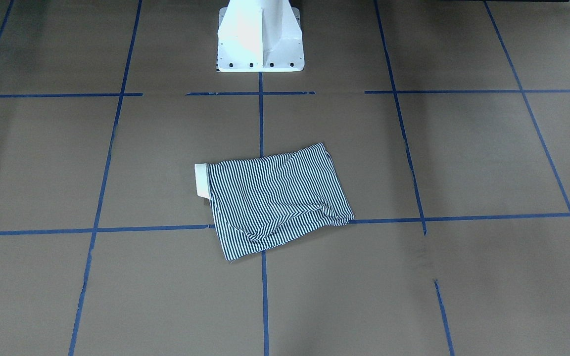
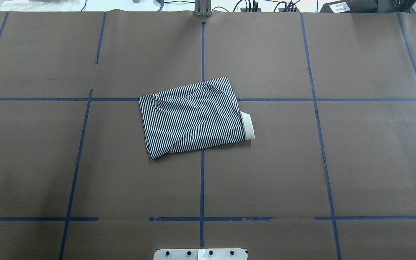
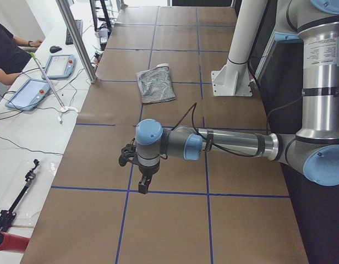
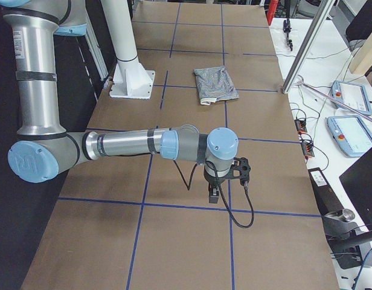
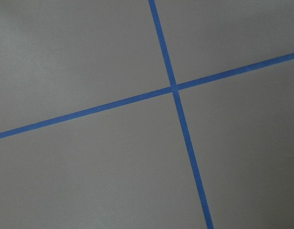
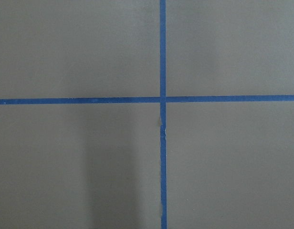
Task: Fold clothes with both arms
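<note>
Though left arm, right arm visible sidelong only, jaws' state unclear; polo shirt folded, placket hidden.

striped polo shirt lying folded centrally | cream collar sticking out rightward | blue tape lines crossing beneath it | white base plate sitting at near edge

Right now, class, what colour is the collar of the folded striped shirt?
Plain cream: the collar shows best in the overhead exterior view.

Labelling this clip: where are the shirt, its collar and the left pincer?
shirt [image 2: 193, 117], overhead view, middle of the stripes.
collar [image 2: 248, 126], overhead view, middle of the cream band.
left pincer [image 3: 142, 189], left side view, between its fingertips.
</note>
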`<control>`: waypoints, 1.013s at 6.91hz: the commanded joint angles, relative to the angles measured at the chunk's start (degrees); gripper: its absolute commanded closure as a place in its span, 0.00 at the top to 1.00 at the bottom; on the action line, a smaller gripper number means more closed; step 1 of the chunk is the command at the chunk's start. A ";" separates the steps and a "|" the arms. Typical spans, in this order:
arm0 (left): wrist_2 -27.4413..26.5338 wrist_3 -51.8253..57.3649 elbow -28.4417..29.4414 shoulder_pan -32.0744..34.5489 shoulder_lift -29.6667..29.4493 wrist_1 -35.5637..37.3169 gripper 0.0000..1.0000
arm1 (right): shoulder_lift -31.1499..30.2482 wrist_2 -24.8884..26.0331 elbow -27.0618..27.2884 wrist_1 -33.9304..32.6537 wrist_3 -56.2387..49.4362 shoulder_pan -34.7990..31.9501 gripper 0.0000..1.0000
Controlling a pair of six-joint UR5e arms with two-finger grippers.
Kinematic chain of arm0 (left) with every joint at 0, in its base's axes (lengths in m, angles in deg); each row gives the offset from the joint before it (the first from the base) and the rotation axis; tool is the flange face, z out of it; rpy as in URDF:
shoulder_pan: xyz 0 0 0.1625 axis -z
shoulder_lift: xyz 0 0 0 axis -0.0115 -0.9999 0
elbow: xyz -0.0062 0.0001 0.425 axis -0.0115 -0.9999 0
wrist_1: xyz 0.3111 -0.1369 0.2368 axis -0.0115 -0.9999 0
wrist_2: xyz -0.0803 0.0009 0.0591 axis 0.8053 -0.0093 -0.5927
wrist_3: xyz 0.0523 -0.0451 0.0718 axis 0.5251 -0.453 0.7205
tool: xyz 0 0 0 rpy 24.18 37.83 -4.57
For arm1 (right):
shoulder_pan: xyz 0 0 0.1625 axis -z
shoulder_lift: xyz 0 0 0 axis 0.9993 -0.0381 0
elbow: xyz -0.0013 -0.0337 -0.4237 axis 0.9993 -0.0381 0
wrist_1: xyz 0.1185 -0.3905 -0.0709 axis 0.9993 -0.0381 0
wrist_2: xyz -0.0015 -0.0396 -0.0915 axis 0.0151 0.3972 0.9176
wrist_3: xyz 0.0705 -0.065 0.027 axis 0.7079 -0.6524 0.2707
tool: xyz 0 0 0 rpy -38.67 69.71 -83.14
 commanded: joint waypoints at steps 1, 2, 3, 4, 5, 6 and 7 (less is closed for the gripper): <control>0.00 -0.38 -0.19 -0.06 -0.30 0.47 1.00 | 0.29 0.60 -0.08 0.08 1.59 1.48 1.00; -0.08 -0.38 -0.27 0.03 -0.21 0.38 1.00 | 0.29 1.39 -0.08 0.08 1.59 1.75 1.00; -0.26 -0.64 -0.27 0.03 -0.30 0.47 1.00 | 0.29 2.88 -0.17 0.08 1.76 2.53 1.00; -0.17 -6.47 -0.27 -0.06 -0.38 0.38 1.00 | 0.29 3.07 -0.17 0.08 1.76 2.63 1.00; 0.00 -11.58 -0.27 -0.06 -0.65 0.29 1.00 | 0.29 2.98 0.01 0.08 1.76 2.63 1.00; 0.00 -11.80 -0.10 -0.06 -0.65 0.29 1.00 | 0.29 2.89 -0.08 -0.01 1.85 2.63 1.00; 0.09 -11.80 0.08 -0.06 -0.65 0.12 1.00 | 0.29 2.89 0.01 -0.01 1.94 2.63 1.00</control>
